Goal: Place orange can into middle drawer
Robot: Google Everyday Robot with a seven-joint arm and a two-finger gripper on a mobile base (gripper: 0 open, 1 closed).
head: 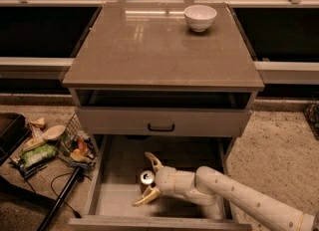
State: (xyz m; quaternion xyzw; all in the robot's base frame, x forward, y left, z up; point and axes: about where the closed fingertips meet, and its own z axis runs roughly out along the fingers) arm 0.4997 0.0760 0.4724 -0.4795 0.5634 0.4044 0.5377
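Note:
The orange can (146,177) stands upright on the pale floor of the open middle drawer (115,201), left of centre, its silver top showing. My gripper (140,178) reaches in from the lower right on a white arm. Its two tan fingers are spread wide, one behind the can and one in front of it, with gaps on both sides. The can's lower body is partly hidden by the front finger.
A white bowl (200,17) sits at the back right of the cabinet top (149,46). The grey drawer front with the black handle (160,126) is shut above the open drawer. A wire basket of clutter (75,148) and a black pole (60,202) lie on the floor at left.

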